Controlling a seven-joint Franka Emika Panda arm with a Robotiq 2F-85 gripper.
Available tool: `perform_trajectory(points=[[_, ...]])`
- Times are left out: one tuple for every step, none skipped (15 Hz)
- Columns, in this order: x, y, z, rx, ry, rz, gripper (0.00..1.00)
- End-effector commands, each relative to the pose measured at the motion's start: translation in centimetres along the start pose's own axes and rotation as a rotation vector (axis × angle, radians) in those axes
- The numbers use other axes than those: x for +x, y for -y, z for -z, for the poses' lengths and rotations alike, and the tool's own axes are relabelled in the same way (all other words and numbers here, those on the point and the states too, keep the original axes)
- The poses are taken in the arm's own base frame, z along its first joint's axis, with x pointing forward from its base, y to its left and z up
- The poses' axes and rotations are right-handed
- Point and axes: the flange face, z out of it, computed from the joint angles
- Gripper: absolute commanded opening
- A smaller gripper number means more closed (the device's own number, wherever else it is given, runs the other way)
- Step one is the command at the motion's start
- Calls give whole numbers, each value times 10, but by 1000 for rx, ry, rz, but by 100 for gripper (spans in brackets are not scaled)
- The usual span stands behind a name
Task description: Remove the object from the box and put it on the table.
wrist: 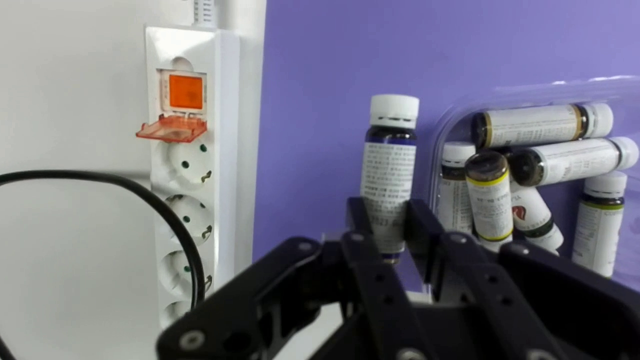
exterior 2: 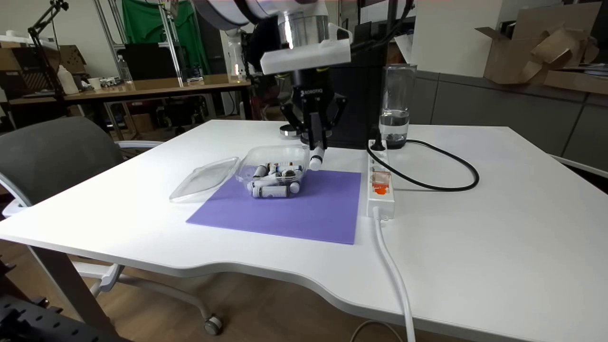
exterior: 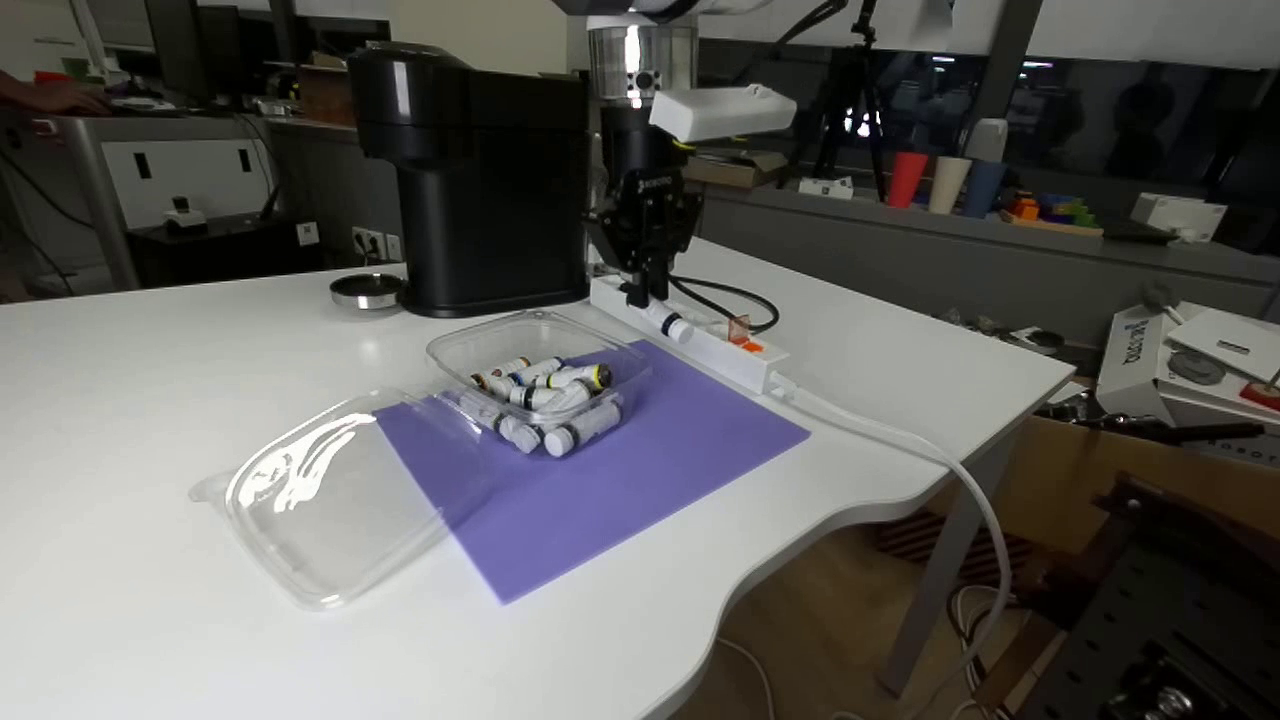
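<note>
Tool (wrist: 386,216) was narrow, pinched on one white-capped vial (wrist: 389,172) toward its base, cap end sticking out. Vial was in the air, outside the clear box (exterior 2: 275,154) and just beside its wall in the wrist view, over the purple sheet (exterior: 640,480); not yet down on the surface (exterior 2: 475,247). Other vials (wrist: 580,161) lay heaped in the box. Clear lid (exterior: 340,495) overlapped one edge of the sheet, near the box. White power strip (wrist: 190,170) lay just beside the sheet, near a black machine (exterior: 500,190).

A white-capped bottle (wrist: 389,175) hangs over the table (exterior 2: 456,228), cap toward the curved edge. The box (exterior 2: 271,154) (clear, open) stands nearby, back from that edge.
</note>
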Motion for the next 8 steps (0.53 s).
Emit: perform_trajectory(points=[[10,-11,-22,5,25,-45,6],[11,-12,-29,10,35,-36,6],[12,-14,-35,12,41,-28,6],[13,-15,-42,14,48,-21,6],[14,-15,-48,15,52,-16,6],[16,-16,-54,17,58,-12,6],[17,-16,-60,19,65,-8,6],[18,-17,-65,20,71,-6,6]])
